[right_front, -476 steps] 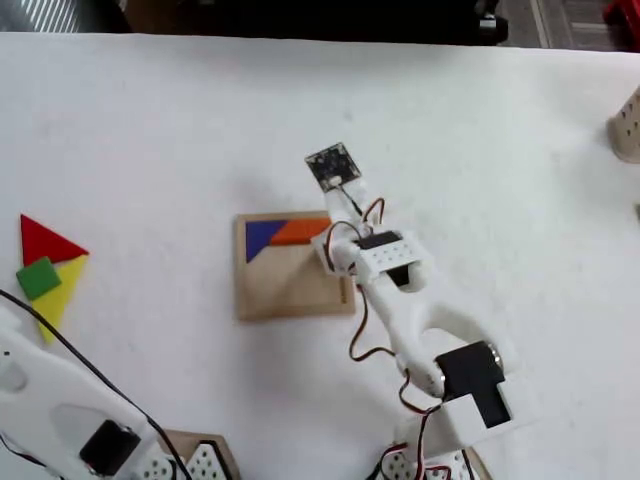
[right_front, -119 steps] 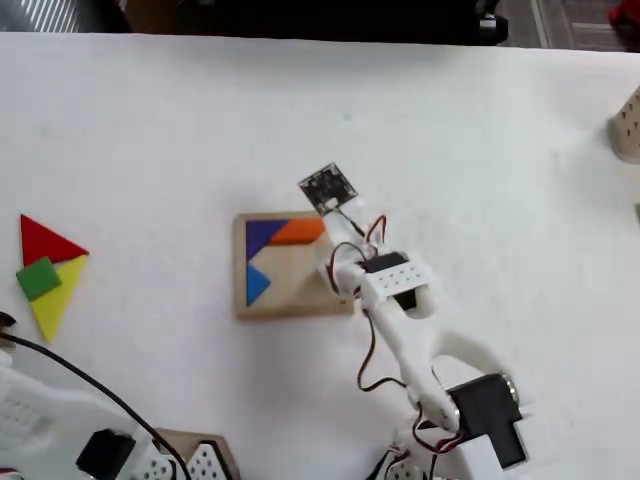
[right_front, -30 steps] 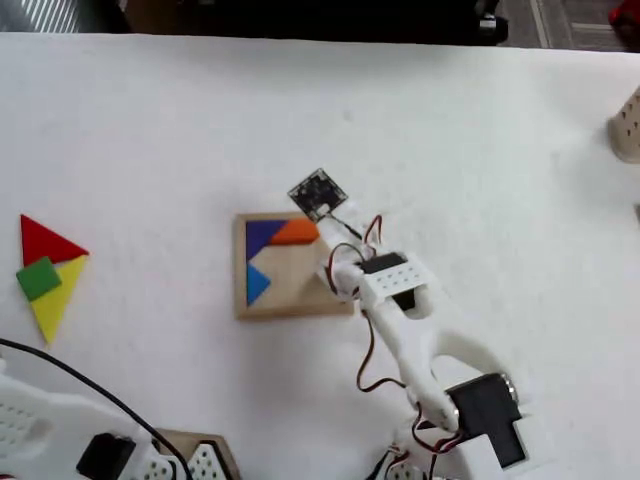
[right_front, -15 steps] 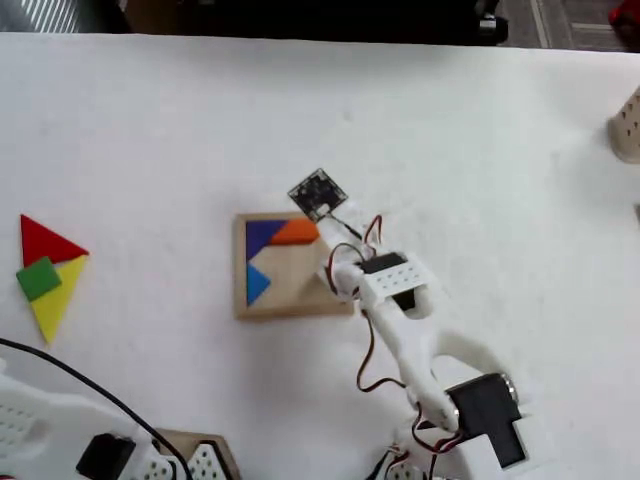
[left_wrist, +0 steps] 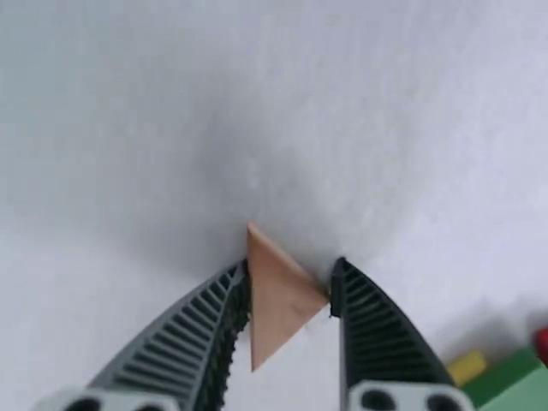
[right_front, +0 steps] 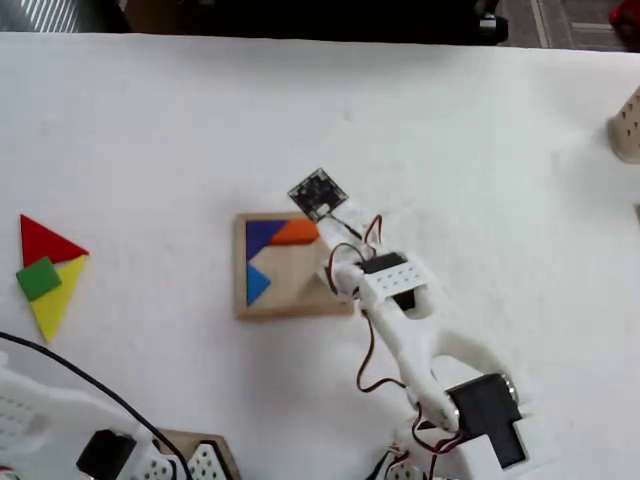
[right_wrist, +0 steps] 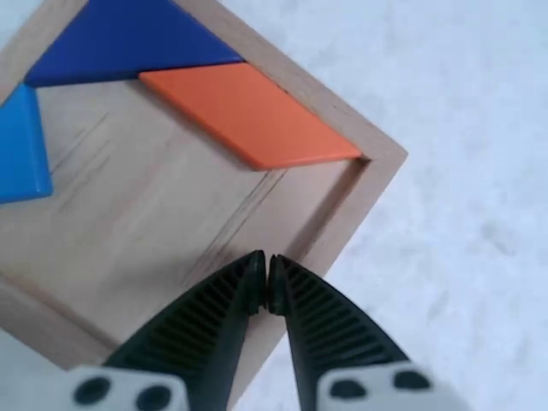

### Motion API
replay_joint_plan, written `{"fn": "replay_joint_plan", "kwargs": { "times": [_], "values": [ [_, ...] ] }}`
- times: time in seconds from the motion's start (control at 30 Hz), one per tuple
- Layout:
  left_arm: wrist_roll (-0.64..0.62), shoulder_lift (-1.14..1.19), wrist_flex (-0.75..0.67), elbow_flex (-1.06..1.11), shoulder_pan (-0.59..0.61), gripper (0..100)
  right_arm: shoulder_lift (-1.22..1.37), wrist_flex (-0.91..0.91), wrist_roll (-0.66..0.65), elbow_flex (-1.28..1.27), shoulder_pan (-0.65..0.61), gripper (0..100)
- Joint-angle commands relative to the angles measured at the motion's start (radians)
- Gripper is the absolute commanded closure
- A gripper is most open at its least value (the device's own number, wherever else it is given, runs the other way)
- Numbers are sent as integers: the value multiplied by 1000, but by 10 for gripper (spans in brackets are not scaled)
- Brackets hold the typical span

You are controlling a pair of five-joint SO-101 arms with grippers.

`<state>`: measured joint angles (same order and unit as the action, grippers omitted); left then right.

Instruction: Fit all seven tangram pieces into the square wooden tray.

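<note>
The square wooden tray (right_front: 300,300) lies mid-table and holds a dark blue triangle (right_front: 260,235), an orange parallelogram (right_front: 297,231) and a light blue triangle (right_front: 256,283). The right arm (right_front: 385,275) reaches over the tray's right side. In its wrist view my right gripper (right_wrist: 265,270) is shut with nothing in it, just above the bare tray floor (right_wrist: 145,197) near the orange parallelogram (right_wrist: 248,116). My left gripper (left_wrist: 289,267) is shut on a tan triangle (left_wrist: 278,300) over the white table. A red triangle (right_front: 45,240), green square (right_front: 38,279) and yellow triangle (right_front: 55,300) lie at the far left.
The left arm (right_front: 40,415) sits at the table's lower left corner with a black cable. Green (left_wrist: 514,381) and yellow (left_wrist: 467,366) pieces lie close beside the left gripper. A perforated tan object (right_front: 627,125) stands at the right edge.
Since the earliest frame a light blue triangle has appeared in the tray and the right arm has drawn back slightly. In the last second only the left arm shifted a little.
</note>
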<state>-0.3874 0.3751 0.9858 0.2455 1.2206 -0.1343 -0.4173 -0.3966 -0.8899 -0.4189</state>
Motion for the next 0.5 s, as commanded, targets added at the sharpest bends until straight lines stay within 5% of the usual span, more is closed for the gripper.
{"fn": "replay_joint_plan", "kwargs": {
  "times": [0.0,0.47],
  "values": [
    [-11,19,161,-98,-1,863,-7,13,-12,34,-7,981],
    [69,18,262,-190,-30,865,-8,13,-12,34,-1,981]
  ]
}}
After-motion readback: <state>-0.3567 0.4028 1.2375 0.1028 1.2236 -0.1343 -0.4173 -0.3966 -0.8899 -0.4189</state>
